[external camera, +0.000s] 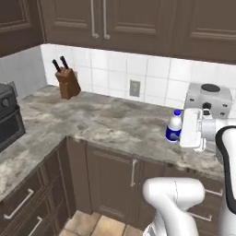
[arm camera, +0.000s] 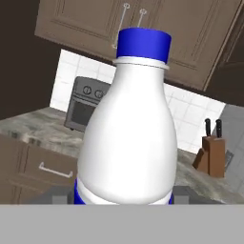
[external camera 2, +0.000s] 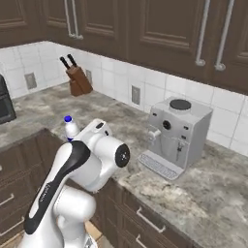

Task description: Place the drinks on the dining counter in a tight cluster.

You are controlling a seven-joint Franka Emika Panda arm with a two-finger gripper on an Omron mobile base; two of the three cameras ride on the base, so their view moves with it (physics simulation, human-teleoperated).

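No legible text, brand, number or sign is presented on anything pictured. The white bottle (arm camera: 126, 138) carries a blue band at its base, at six o'clock in the hand view, but no lettering can be read on it. The coffee machine (external camera 2: 178, 131) is unmarked too.

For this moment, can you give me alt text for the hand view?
A white bottle with a blue cap stands upright, very close to the camera, at the gripper. Behind it run a marbled stone counter, a dark oven against white tiles, and a wooden knife block on the right.
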